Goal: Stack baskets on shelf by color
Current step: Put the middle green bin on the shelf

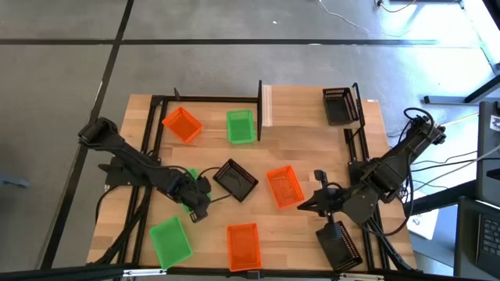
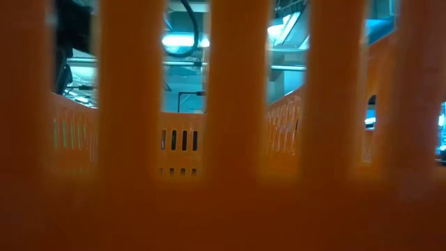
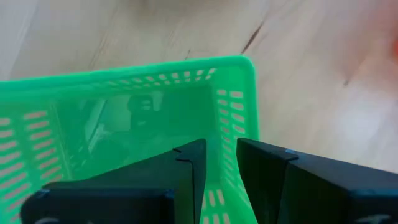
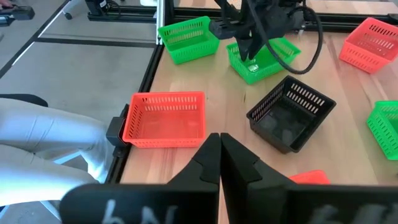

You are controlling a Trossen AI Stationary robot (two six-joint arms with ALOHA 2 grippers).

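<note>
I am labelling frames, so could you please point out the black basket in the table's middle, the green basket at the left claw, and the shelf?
Black basket (image 1: 235, 179), high view, floor.
Green basket (image 3: 231, 99), left wrist view, side wall.
Shelf (image 1: 301, 108), high view, bare plank.

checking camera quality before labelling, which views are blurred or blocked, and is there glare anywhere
Low view: almost wholly blocked by an out-of-focus orange plastic mesh basket against the lens. Left wrist view: soft close-up of a bright green plastic mesh basket. High view: sharp, with bright glare on the grey floor at top right. Right wrist view: clear.
</note>
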